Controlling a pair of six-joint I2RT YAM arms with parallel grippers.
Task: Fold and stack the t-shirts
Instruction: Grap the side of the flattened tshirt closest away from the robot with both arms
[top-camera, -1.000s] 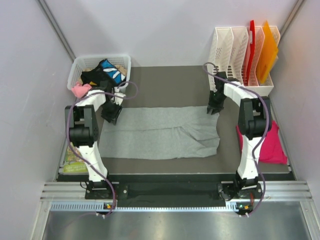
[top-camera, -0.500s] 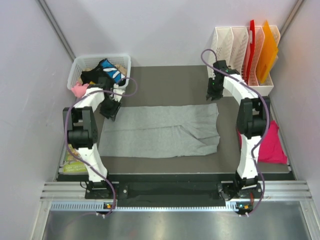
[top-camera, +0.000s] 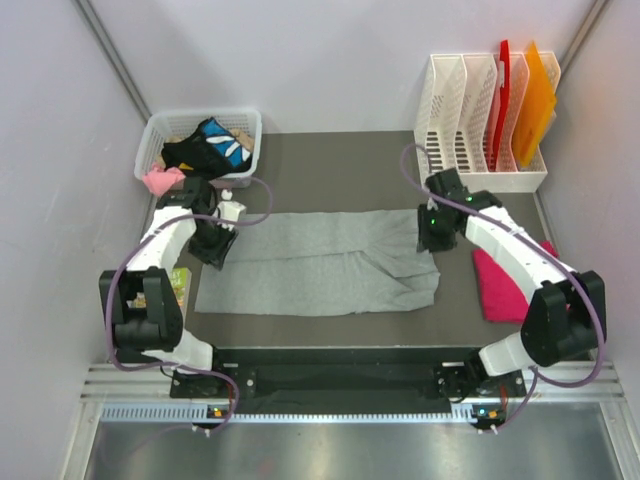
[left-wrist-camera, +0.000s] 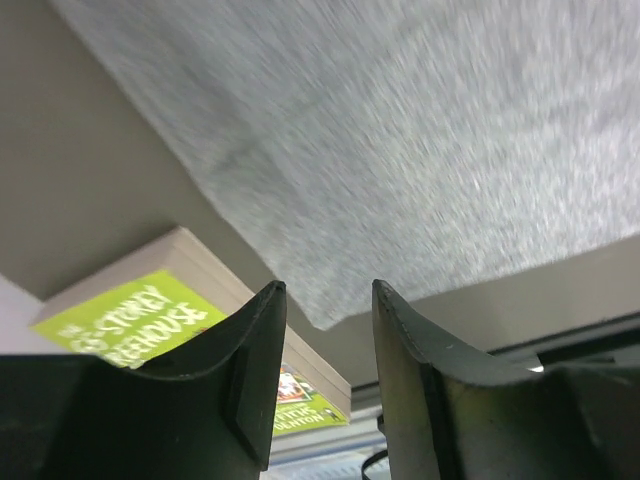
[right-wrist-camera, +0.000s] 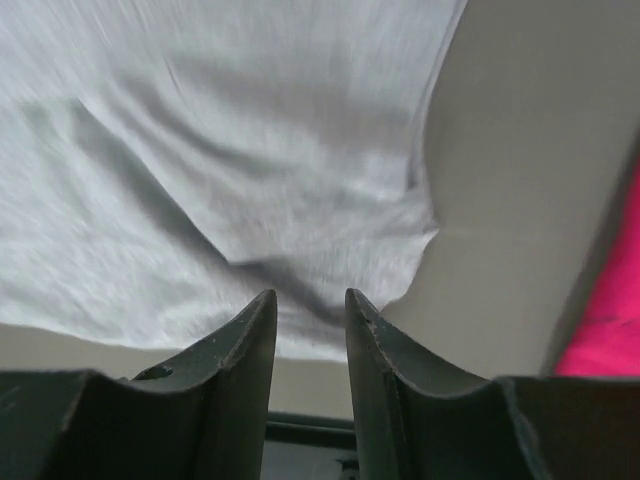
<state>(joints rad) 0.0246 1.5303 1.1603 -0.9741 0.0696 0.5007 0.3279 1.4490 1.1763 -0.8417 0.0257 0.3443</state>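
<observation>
The light heather-grey t-shirt (top-camera: 320, 262) lies flat as a long band across the dark mat, with a loose fold near its right end. My left gripper (top-camera: 213, 245) hovers over the shirt's left edge, open and holding nothing; in the left wrist view (left-wrist-camera: 325, 292) the grey cloth (left-wrist-camera: 420, 130) and its near corner show between the fingers. My right gripper (top-camera: 432, 232) is over the shirt's right end, jaws narrowly open and empty (right-wrist-camera: 310, 296) above the grey cloth (right-wrist-camera: 230, 150). The folded magenta-pink t-shirt (top-camera: 505, 290) lies at the right, partly under my right arm, also seen in the right wrist view (right-wrist-camera: 605, 330).
A white basket (top-camera: 152, 135) of mixed clothes stands at the back left. A white file rack (top-camera: 455, 100) with orange (top-camera: 537, 100) and red folders stands at the back right. A green book (top-camera: 180, 285) lies left of the shirt (left-wrist-camera: 130, 320).
The right gripper came forward from beside the rack down to the shirt's right end. The left gripper shifted forward along the left edge. Both arms' elbows swung outward.
</observation>
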